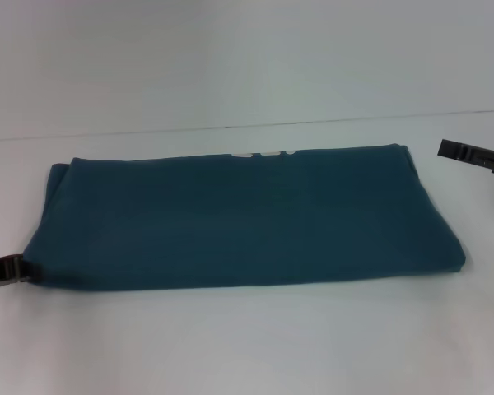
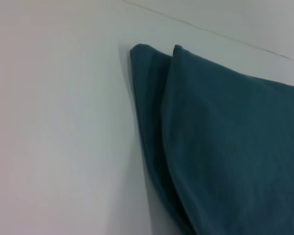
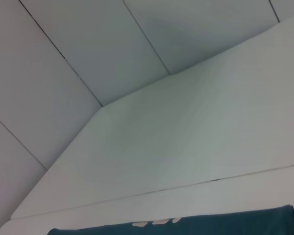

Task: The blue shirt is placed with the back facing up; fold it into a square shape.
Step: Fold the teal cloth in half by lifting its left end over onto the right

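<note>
Blue shirt (image 1: 239, 218) lay folded into 1 long band on the table (image 1: 247, 74). My left gripper (image 1: 4, 269) sat at its near-left corner, my right gripper (image 1: 475, 155) beside its far-right edge; couldn't tell either's fingers.

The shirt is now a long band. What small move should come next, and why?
Probably the left gripper, already at the near-left corner of the blue shirt, should take that end to fold it across, since the band is wide, not square. The right gripper waits off the right end.

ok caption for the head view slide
Blue shirt folded into a long rectangle on the white table, left gripper at its corner.
</note>
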You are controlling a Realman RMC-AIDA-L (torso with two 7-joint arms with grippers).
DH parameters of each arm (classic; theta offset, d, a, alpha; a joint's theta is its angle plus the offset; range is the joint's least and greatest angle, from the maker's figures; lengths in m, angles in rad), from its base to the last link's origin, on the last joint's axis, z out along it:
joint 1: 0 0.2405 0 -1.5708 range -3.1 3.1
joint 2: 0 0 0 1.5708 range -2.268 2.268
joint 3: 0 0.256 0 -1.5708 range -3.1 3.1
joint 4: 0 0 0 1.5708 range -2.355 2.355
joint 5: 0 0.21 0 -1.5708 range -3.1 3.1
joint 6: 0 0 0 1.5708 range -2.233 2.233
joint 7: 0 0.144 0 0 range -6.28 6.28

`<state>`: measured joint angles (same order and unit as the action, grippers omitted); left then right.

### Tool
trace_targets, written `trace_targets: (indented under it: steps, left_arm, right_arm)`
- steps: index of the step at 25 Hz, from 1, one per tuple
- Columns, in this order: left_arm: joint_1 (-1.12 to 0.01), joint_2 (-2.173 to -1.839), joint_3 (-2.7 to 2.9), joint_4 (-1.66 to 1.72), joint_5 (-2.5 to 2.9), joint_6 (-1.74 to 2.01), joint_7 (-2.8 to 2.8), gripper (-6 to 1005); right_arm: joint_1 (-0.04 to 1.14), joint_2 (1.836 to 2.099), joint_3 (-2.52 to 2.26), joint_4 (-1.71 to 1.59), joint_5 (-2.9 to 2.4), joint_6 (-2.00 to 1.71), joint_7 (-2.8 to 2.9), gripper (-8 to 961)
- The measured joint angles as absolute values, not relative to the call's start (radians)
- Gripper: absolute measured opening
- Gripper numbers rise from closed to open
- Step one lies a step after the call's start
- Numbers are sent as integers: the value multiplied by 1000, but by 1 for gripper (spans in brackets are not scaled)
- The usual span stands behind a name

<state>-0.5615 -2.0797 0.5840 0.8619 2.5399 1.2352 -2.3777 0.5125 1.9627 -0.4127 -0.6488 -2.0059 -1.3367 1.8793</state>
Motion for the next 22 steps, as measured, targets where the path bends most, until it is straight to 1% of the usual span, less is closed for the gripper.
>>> trace_targets:
  steps: [8,14,18,22]
  left_arm:
    - [-529,-2075,504,880,2535,1246,-2323,26]
    - [-495,-2051,412,918,2538,1286,-2291,27]
    - [-482,-2033,358,934,2551,1312,-2268,27]
    - [-470,-2018,315,959,2592,1318,-2262,27]
  right_arm:
    - [501,1993,-397,-647,-1987,-1323,1851,906]
    - [506,2008,-393,-624,-1986,-1298,1847,905]
    - [517,2026,-393,-622,-1985,-1276,1838,905]
    - [532,2038,-399,-615,-1977,-1268,1836,905]
